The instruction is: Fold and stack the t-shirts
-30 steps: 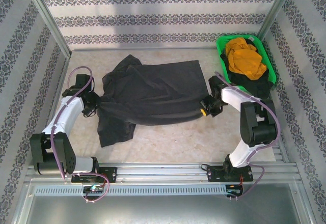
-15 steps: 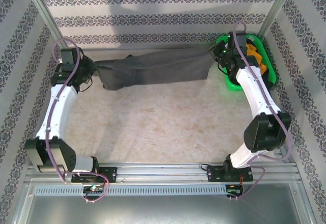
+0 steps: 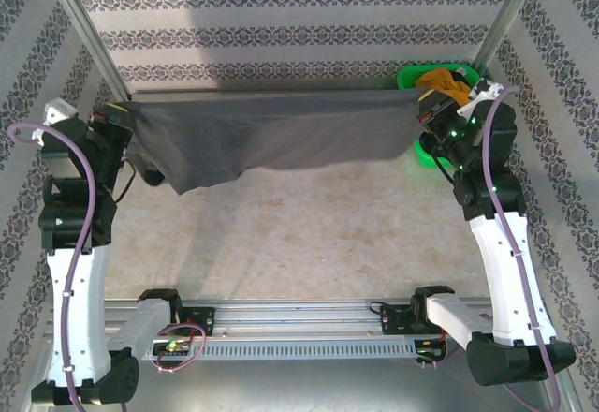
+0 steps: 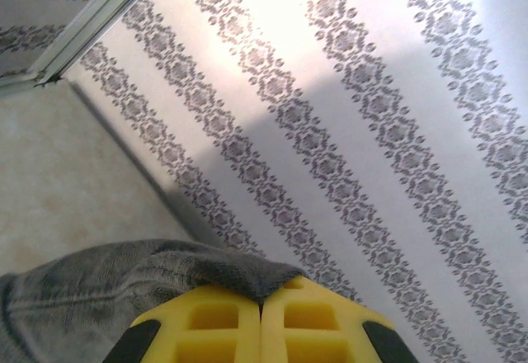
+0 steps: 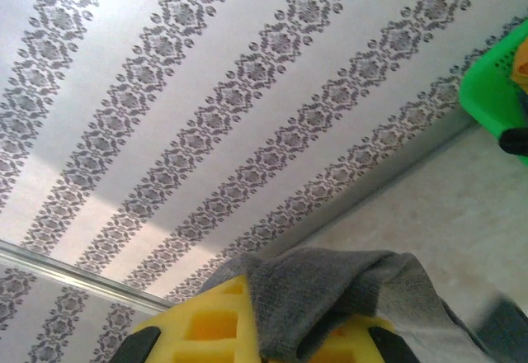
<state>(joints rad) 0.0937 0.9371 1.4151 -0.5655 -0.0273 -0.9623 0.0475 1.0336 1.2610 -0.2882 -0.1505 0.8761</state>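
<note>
The grey t-shirt hangs stretched above the surface. The left gripper and the right gripper each pinch one end of its upper edge. The cloth looks light and limp and sags between them, so I think the corners are the best places to hold it.

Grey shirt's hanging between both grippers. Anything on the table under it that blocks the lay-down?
Nothing visible. The table under the grey shirt is bare. The basket sits off at the far right corner, by the right gripper.
</note>
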